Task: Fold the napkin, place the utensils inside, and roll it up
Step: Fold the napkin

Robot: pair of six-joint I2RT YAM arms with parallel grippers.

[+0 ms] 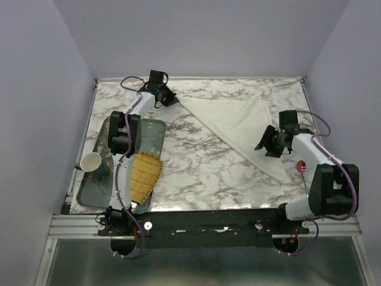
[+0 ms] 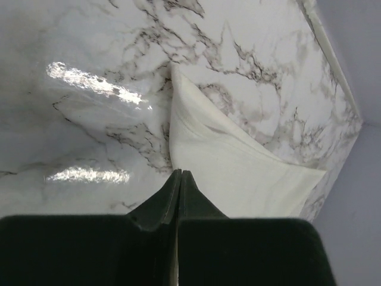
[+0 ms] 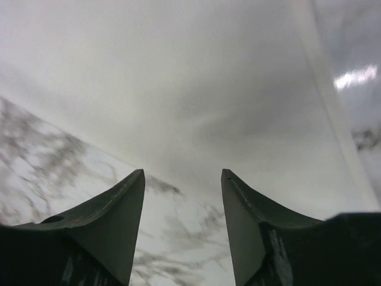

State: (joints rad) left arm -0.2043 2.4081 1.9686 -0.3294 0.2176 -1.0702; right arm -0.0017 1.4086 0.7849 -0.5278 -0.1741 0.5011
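On the marble table (image 1: 196,173) the napkin (image 1: 238,122) lies flat, folded into a triangle, toward the far right. The left gripper (image 2: 180,176) rests at its far-left corner, fingers pressed together with nothing visibly pinched; the right gripper (image 3: 181,176) hangs open above the right edge. The spoon (image 1: 303,167) lies just beside the near tip. Likely trouble: the right arm brushing the spoon away, or a closed finger dragging the fold open
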